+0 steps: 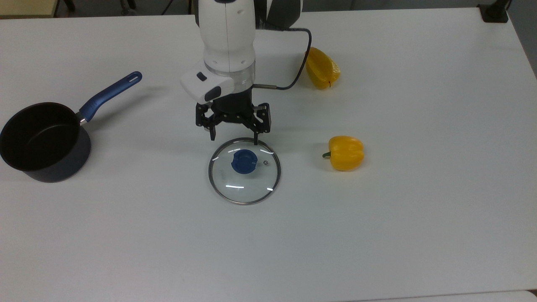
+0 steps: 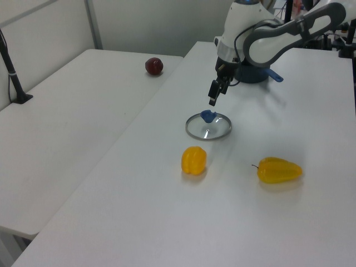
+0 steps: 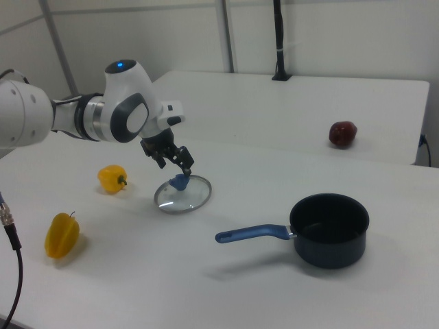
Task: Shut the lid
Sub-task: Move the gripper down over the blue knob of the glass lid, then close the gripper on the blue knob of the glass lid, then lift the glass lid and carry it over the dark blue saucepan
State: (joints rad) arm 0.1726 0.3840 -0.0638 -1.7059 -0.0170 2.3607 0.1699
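Risk here centres on the grasp of the round clear glass lid with a thin steel rim and blue centre knob (image 1: 244,170), which lies flat on the white desk (image 1: 419,209), well apart from the black saucepan with a blue handle (image 1: 40,142) at the top view's left. The white robot arm's black gripper (image 1: 233,135) hangs just above the lid's far edge, a little short of the knob, and its jaws stand apart.

Likely trouble, judged from this position:
- The jaws may come down off-centre, so 1 finger lands on the glass instead of beside the knob, pushing the lid across the smooth desk.
- The knob looks small and rounded, so a shallow or skewed grip could let it slip out as the lid is raised.
- A lid held only by its knob may hang tilted, and its rim could catch the saucepan's wall or the blue handle instead of seating flat.

2 yellow bell peppers, 1 just beside the lid (image 1: 345,152) and 1 farther back (image 1: 321,68), lie at the top view's right, away from the path toward the saucepan. A dark red apple (image 2: 154,66) sits on a neighbouring desk.
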